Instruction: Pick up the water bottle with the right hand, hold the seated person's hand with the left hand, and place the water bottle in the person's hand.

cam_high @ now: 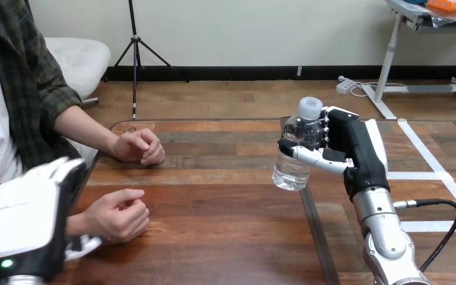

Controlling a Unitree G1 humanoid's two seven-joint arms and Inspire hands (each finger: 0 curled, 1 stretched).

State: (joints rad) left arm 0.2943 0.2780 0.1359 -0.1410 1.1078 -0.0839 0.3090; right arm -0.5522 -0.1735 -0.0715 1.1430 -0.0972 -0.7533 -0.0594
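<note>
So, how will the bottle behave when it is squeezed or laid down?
The bottle looks like thin clear plastic, so it may dent under the fingers of the right hand. Its smooth round wall could slip, and would probably roll if laid flat.

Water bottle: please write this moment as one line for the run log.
right hand: shut on water bottle, held above table | left hand: beside person's nearer hand, hold unclear | handover: not yet done

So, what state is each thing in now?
water bottle: capped, nearly upright, held above the table.
right robot hand: shut on the water bottle.
person's nearer hand: loosely curled, on the table.
person's farther hand: the same.
left robot hand: beside person's nearer hand, grip unclear.
</note>
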